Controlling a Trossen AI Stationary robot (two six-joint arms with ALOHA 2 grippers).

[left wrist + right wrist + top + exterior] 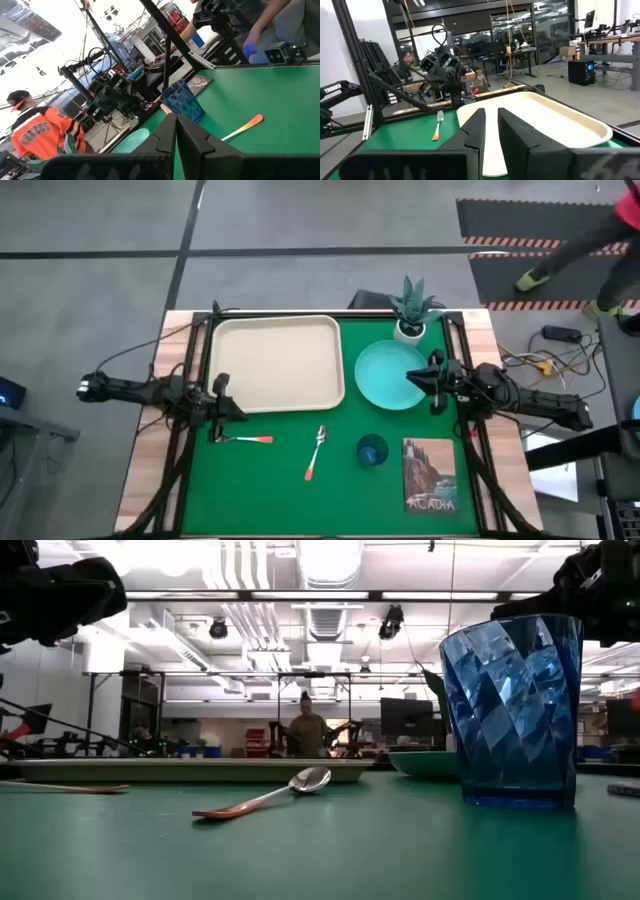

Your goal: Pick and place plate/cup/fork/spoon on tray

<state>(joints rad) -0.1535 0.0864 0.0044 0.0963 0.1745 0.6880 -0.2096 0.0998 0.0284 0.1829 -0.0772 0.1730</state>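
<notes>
The beige tray [275, 362] lies at the far left of the green mat. The turquoise plate [385, 375] lies flat to its right. The fork [245, 439], the spoon [316, 450] and the blue cup [372, 450] rest on the mat nearer the front; the cup stands upright [512, 710]. My left gripper [220, 395] hovers shut by the tray's near left corner, above the fork's tines. My right gripper [425, 375] hovers slightly open over the plate's right rim, raised above it [600, 585]. Both are empty.
A white pot with a green plant [410, 310] stands behind the plate. The "Acadia" picture card [430, 473] lies at the front right beside the cup. Black frame bars run along both table sides. People show beyond the table [40, 132].
</notes>
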